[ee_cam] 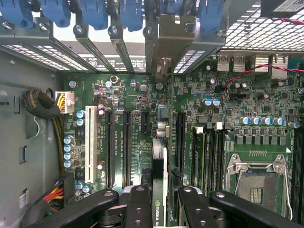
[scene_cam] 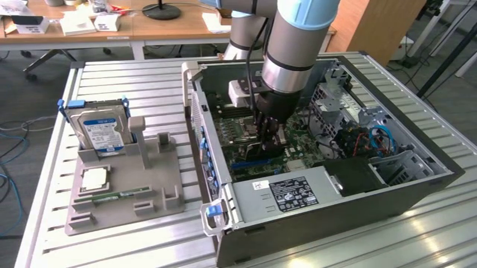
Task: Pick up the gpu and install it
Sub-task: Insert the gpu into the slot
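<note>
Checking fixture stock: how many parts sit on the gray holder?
3. A hard drive stands at the holder's far end, a processor chip lies flat in front of it, and a green memory stick lies nearest the camera. None looks hidden.

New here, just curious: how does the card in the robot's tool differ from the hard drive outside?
The gpu is dark and thin; the hard drive is silver with a blue-white label. The gpu is gripped by the tool inside the case; the hard drive stands in a gray holder outside. Both stand on edge.
</note>
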Robot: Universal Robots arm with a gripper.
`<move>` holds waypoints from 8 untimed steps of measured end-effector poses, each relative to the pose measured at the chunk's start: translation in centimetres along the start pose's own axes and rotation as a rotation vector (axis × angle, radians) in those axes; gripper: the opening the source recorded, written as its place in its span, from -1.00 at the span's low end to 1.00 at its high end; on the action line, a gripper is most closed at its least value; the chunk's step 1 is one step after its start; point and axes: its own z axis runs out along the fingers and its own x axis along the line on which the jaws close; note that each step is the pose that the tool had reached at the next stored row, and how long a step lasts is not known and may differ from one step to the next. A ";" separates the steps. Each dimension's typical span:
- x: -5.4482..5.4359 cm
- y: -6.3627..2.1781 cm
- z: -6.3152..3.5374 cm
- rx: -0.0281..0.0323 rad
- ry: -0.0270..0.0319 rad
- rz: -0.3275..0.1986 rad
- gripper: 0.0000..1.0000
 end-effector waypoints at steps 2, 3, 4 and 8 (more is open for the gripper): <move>0.0 0.00 0.00 0.0000 0.0001 0.000 -0.47; 0.0 0.00 0.00 0.0000 0.0000 0.000 -0.47; 0.0 0.00 0.00 0.0000 0.0001 0.000 -0.47; 0.0 0.00 -0.05 0.0000 0.0000 0.000 -0.47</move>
